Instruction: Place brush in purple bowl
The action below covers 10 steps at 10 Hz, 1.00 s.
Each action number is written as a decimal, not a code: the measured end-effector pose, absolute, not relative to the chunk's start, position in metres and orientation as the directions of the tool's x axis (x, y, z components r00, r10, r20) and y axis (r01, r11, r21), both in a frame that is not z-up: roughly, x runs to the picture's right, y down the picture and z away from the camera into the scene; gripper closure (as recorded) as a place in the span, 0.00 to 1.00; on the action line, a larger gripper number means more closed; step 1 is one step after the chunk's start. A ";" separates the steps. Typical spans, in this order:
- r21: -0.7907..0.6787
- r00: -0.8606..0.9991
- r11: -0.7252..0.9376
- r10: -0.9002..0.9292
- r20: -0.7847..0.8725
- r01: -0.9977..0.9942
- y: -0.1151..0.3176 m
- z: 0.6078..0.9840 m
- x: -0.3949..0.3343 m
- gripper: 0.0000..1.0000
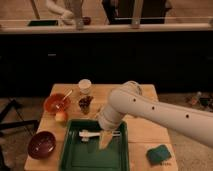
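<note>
1. Brush (89, 134): long, slim and white, with a straight handle and a wider head at the left end.
2. Lying flat on the floor of the green tray (64, 150), in the far half, head toward the left wall and handle running to the right.
3. Short stretch of the handle right of its middle hidden behind a finger of the gripper.
4. Gripper: beige fingers pointing down into the tray, directly at the handle near its middle. Jaws released and spread, clasping nothing. The fingertips hang well above the brush.
5. Arm: white with small dark dots, reaching in from the right edge and bending down over the back right part of the tray.
6. Purple bowl (41, 144): round, shallow, glossy dark maroon, sitting at the near left corner of the wooden table (145, 131). Just beside the tray's left wall and apart from the brush.
7. Behind the purple bowl: an orange bowl (56, 103) with a spoon (65, 95) leaning in it, and a small round fruit (61, 117) just in front of that bowl.
8. Farther back: a small white cup (85, 86), with a dark item (85, 103) too unclear to name between the cup and the tray.
9. On the near right of the table, well apart from the tray: a green sponge (159, 153).
</note>
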<state>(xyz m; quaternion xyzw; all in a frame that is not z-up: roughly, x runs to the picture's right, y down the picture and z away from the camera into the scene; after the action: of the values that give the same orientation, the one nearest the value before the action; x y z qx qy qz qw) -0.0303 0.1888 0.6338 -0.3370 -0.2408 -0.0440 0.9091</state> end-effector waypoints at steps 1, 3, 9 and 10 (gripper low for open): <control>-0.591 0.880 0.769 0.082 0.468 0.243 0.189 0.634 -0.031 0.20; -0.600 0.881 0.766 0.099 0.462 0.229 0.188 0.637 -0.028 0.20; -0.652 0.880 0.747 0.215 0.423 0.131 0.226 0.697 -0.039 0.20; -0.656 0.880 0.744 0.219 0.422 0.129 0.230 0.702 -0.042 0.20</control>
<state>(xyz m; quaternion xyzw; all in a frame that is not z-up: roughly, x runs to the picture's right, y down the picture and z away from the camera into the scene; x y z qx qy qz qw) -0.0425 0.2298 0.7021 -0.3572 -0.2439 0.0251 0.9013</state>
